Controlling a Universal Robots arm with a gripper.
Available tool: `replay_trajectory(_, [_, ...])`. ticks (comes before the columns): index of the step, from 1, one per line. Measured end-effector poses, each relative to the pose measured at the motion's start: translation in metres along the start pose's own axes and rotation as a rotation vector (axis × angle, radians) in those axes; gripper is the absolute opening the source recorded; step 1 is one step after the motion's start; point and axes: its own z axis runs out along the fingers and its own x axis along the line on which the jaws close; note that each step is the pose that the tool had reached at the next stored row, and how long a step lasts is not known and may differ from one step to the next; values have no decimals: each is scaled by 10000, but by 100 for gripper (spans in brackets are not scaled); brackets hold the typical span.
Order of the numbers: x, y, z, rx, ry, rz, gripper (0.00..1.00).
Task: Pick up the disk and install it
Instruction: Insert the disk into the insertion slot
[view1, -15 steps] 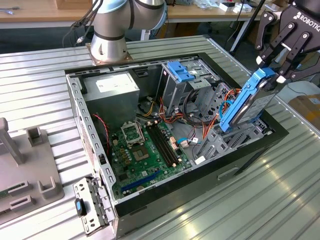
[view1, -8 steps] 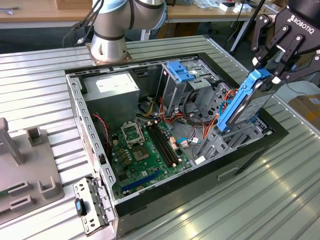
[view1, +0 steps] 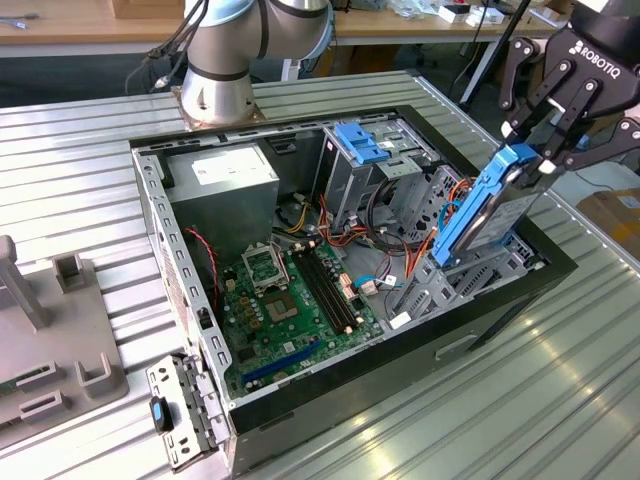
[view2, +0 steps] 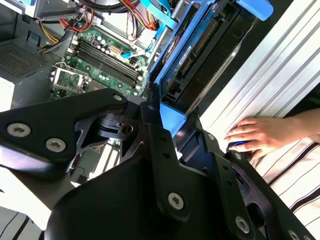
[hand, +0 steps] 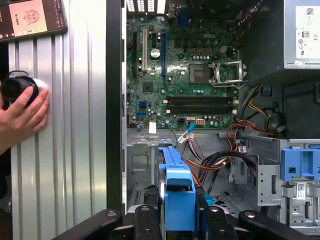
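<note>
At the case's (view1: 170, 250) edge on the exterior view's right, the disk (view1: 478, 210) leans over the drive bay (view1: 440, 290). The motherboard (view1: 290, 300) lies on the case floor, the power supply (view1: 225, 185) behind it.

Black linkage tool (view1: 537, 150), silver screws (view2: 169, 201); silver arm (view1: 215, 90), grey joints (view1: 300, 20)

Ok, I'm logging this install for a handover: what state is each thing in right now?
disk, tilted, lower end in the drive cage
gripper, shut on the disk's upper end
computer case, open
memory slots, empty
hand, resting on the table
</note>
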Motion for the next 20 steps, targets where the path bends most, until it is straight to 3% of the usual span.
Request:
replay_trajectory(6, [-3,-1,42,-1,-26,-1,36])
replay_trajectory(11, [1,-3,161,-2,-21,0,36])
replay_trajectory(13, [3,-7,237,6,-42,-4,36])
replay_trajectory(18, [4,-6,278,-1,-26,-1,36])
replay_trajectory(20, [10,-8,373,-2,-27,-1,36])
